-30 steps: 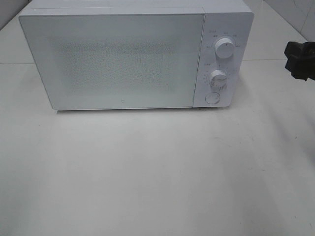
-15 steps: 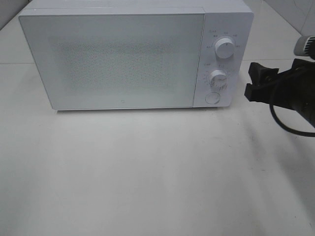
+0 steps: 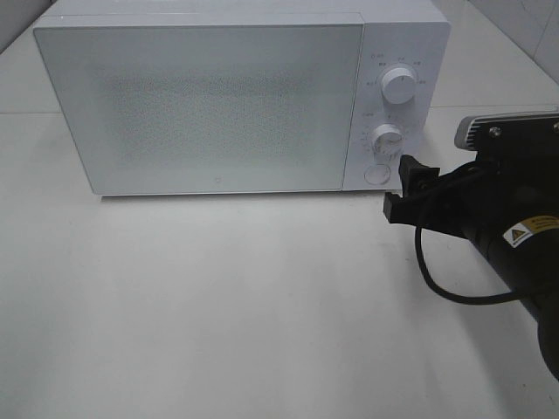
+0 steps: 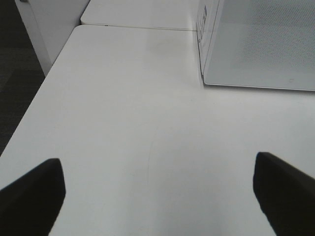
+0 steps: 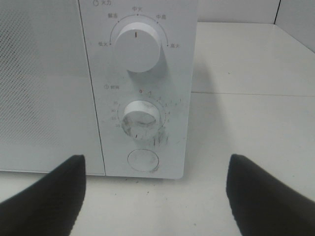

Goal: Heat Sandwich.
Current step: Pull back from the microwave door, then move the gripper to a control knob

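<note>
Microwave (image 3: 210, 105) shut, sandwich nowhere in sight. Right gripper (image 3: 400, 188) gapes empty by the round button (image 5: 142, 160), left gripper (image 4: 157, 196) likewise. Expect it soft, light: pinch edges gently.

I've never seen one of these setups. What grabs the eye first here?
A big white microwave with its door shut fills the back of the table. From the right, a black pincer, jaws open, points at the round button below its two dials.
</note>
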Tool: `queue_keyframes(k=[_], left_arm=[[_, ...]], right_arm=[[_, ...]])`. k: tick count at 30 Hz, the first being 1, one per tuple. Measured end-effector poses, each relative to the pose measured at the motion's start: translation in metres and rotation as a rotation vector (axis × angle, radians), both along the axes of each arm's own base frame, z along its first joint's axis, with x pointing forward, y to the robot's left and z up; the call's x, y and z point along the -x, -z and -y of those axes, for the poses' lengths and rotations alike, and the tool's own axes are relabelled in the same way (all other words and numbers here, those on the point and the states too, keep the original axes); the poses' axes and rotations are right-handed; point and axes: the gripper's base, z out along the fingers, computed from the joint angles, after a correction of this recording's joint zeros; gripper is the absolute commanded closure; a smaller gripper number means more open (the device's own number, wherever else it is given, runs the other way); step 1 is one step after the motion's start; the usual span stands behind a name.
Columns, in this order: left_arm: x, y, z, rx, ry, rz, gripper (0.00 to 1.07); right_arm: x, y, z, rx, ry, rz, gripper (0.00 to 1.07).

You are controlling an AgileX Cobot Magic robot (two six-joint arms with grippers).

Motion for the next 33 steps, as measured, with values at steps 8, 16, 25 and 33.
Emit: queue_keyframes(k=[8, 16, 25, 33], left_arm=[[0.0, 0.0, 0.0, 0.0, 0.0, 0.0, 0.09], [0.0, 0.0, 0.0, 0.0, 0.0, 0.0, 0.09], [0.0, 0.0, 0.0, 0.0, 0.0, 0.0, 0.09], [0.0, 0.0, 0.0, 0.0, 0.0, 0.0, 0.09]], right_arm=[[0.003, 0.003, -0.002, -0.004, 0.016, -0.016, 0.31], [0.003, 0.003, -0.002, -0.005, 0.017, -0.016, 0.31], [0.002, 0.002, -0.003, -0.009, 0.022, -0.013, 0.31], [-0.025, 0.003, -0.01, -0.023, 0.065, 0.009, 0.31]])
